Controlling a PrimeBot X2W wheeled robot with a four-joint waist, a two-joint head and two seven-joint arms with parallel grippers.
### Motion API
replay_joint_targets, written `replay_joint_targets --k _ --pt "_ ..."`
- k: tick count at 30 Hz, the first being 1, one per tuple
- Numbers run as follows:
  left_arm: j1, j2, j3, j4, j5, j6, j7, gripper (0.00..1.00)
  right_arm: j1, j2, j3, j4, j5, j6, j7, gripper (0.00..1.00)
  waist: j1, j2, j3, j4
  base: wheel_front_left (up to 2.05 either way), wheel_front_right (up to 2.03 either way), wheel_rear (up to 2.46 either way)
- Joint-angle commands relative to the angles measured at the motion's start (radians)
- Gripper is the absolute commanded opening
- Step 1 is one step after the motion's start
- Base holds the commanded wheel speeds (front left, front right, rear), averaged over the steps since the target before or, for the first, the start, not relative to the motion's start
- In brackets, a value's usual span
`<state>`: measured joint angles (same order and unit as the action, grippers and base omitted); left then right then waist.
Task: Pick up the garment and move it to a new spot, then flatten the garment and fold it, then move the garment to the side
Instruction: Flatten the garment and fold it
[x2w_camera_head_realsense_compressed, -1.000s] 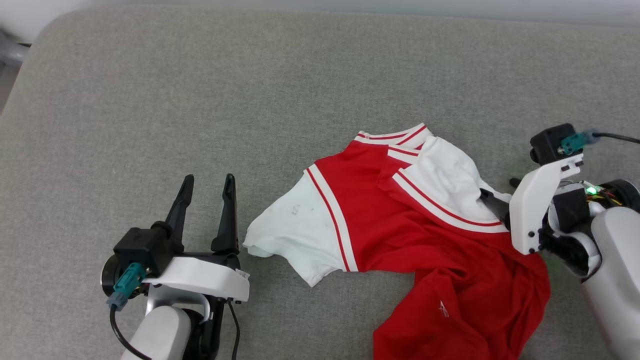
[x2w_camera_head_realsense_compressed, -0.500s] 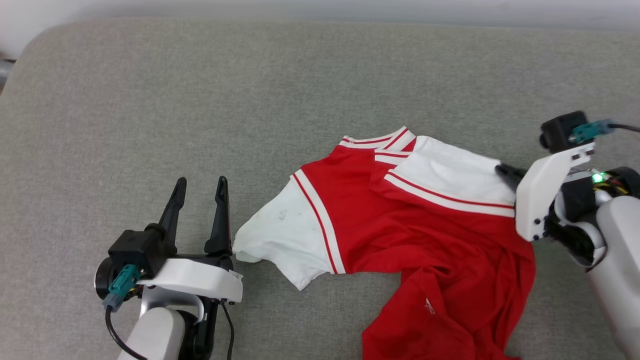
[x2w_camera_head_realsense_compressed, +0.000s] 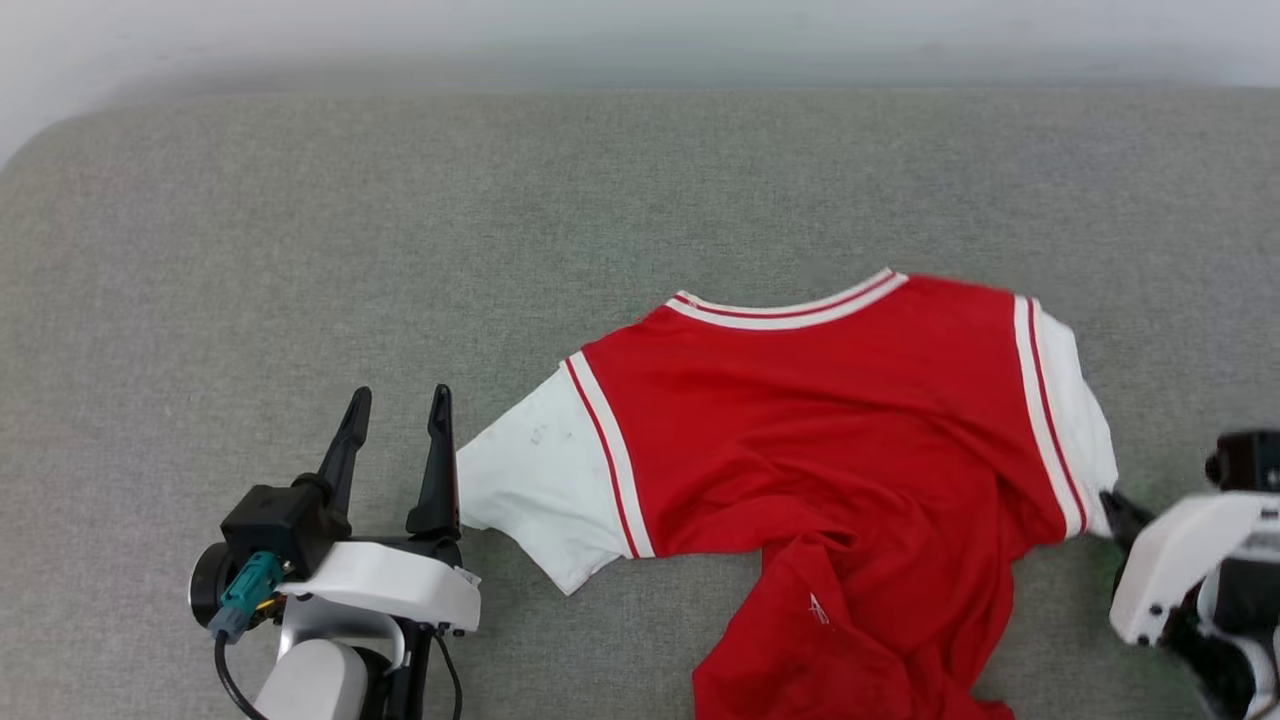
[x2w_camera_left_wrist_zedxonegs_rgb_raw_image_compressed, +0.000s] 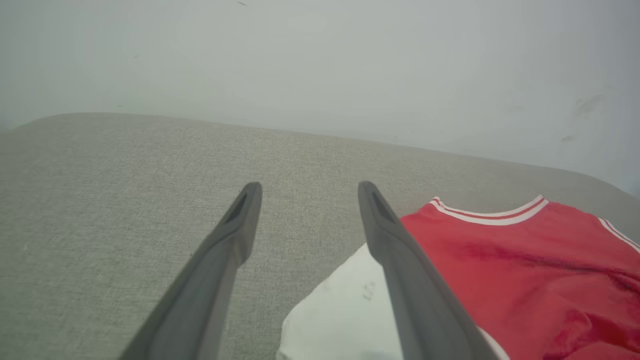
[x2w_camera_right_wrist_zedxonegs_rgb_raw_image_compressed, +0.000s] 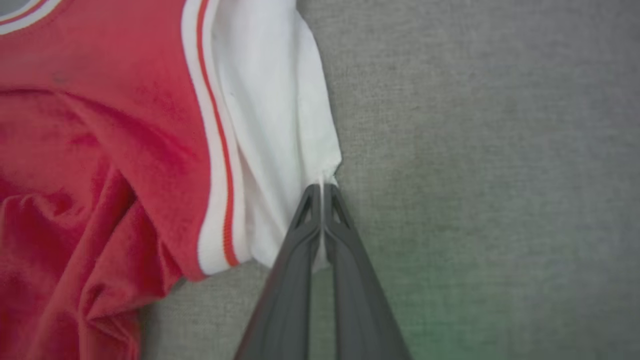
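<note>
Across the centre and right of the head view, the red jersey (x2w_camera_head_realsense_compressed: 820, 430) lay on the grey fabric surface (x2w_camera_head_realsense_compressed: 300, 220). Its plain red face was up, its striped collar (x2w_camera_head_realsense_compressed: 790, 315) lay toward the top of the frame, and its lower body (x2w_camera_head_realsense_compressed: 850, 640) was bunched in folds at the bottom edge. At the lower right, the right gripper (x2w_camera_right_wrist_zedxonegs_rgb_raw_image_compressed: 322, 192) was pinched tight on the hem of the white sleeve (x2w_camera_right_wrist_zedxonegs_rgb_raw_image_compressed: 280, 125) on that side, a sliver of cloth showing between its fingers. At the lower left, the left gripper (x2w_camera_head_realsense_compressed: 400, 395) rested with its fingers spread wide and empty, the nearer finger just beside the other white sleeve (x2w_camera_head_realsense_compressed: 530, 490).

The step in hand looked like flattening. To do it well, the right arm should probably draw its sleeve outward, low over the surface, only until the shoulder creases ran out, since so thin a pinch could slip. The left gripper would likely need to take its own sleeve for counter-tension before both turned to the crumpled lower body.
</note>
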<state>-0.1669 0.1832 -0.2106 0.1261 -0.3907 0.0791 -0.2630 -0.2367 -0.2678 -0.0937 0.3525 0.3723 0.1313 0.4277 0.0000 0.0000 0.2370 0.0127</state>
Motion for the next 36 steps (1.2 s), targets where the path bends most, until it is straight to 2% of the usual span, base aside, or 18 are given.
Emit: replay_joint_targets --k 1,6,8,16,22,29,36 --pt "0.012 0.003 0.002 0.001 -0.001 -0.002 -0.002 1.0 0.017 0.011 -0.006 -0.004 -0.007 -0.001 0.007 0.0 0.0 0.0 -0.003 -0.003 0.0 0.0 0.0" --pt "0.017 0.01 -0.002 0.013 -0.005 -0.002 0.003 1.0 0.139 0.114 -0.048 -0.046 -0.029 -0.001 0.009 0.0 0.0 0.0 -0.016 -0.009 0.0 0.0 0.0" --pt "0.017 0.013 -0.002 0.016 -0.007 0.0 0.004 1.0 0.15 0.138 -0.068 -0.073 -0.04 -0.001 -0.031 1.0 0.0 0.0 -0.02 -0.011 0.0 0.0 0.0" --pt "0.042 0.025 -0.003 0.023 -0.01 0.008 0.018 1.0 0.132 0.2 -0.143 -0.204 -0.122 -0.001 -0.3 1.0 0.0 0.0 -0.067 -0.022 0.0 0.0 0.0" --pt "0.067 0.042 0.011 0.01 -0.017 0.025 0.028 1.0 0.166 0.215 -0.126 -0.298 -0.153 -0.001 -0.404 1.0 0.0 0.0 -0.106 -0.036 0.0 0.0 0.0" --pt "0.073 0.057 0.016 -0.019 -0.017 0.038 0.047 1.0 0.224 0.218 -0.13 -0.371 -0.147 -0.001 -0.352 1.0 0.0 0.0 -0.108 -0.051 0.0 0.0 0.0" --pt "0.051 0.059 0.013 -0.044 -0.019 0.044 0.049 1.0 0.178 0.213 -0.166 -0.311 -0.103 -0.001 -0.186 1.0 0.0 0.0 -0.073 -0.046 0.0 0.0 0.0"
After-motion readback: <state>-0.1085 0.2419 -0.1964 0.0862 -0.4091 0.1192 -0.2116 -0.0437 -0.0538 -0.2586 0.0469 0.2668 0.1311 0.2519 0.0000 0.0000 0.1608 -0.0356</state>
